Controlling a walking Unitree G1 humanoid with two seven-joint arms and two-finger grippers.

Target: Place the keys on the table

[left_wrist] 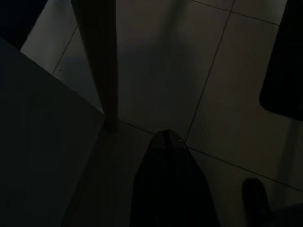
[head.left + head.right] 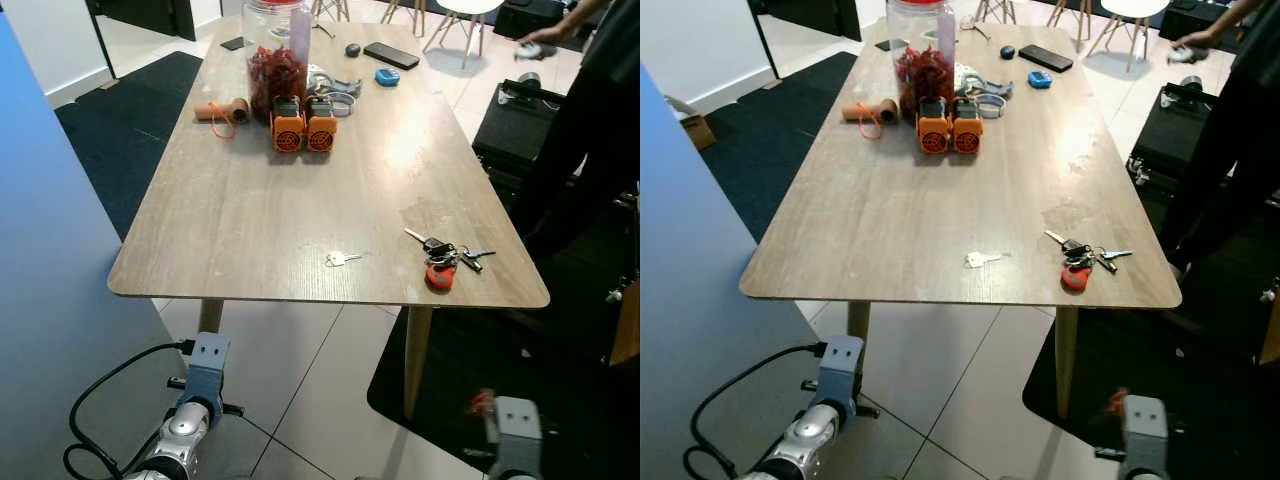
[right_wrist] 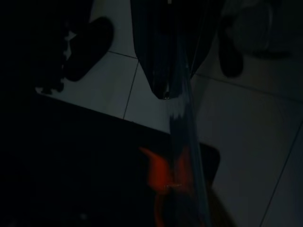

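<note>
1. The keys [image 2: 443,258] are lying on the wooden tabletop [image 2: 250,210], a bunch with a red fob near the front right corner, close to the edge.
2. A single small key [image 2: 338,259] is lying apart from the bunch, near the front edge toward the middle.
3. At the far end, a clear jar [image 2: 276,55] with red contents is standing just behind two orange devices [image 2: 304,125] set side by side.
4. A tan roll [image 2: 222,110] is resting left of the jar; a black phone [image 2: 391,55] and a small blue object [image 2: 387,76] are lying farther back on the right.
5. The tabletop is standing on pale floor tiles [image 2: 290,370], with a dark rug [image 2: 130,130] on the left side and another dark mat [image 2: 470,370] under the right front leg.
6. A person in dark clothing [image 2: 590,130] is standing at the right side of the table.
7. Both arms are hanging low in front of the table; the left gripper [image 1: 165,142] is pointing at the floor with its fingers pressed together.
8. The right gripper [image 3: 165,92] is hanging over the tiles and mat, and whether it is open or closed cannot be told.
</note>
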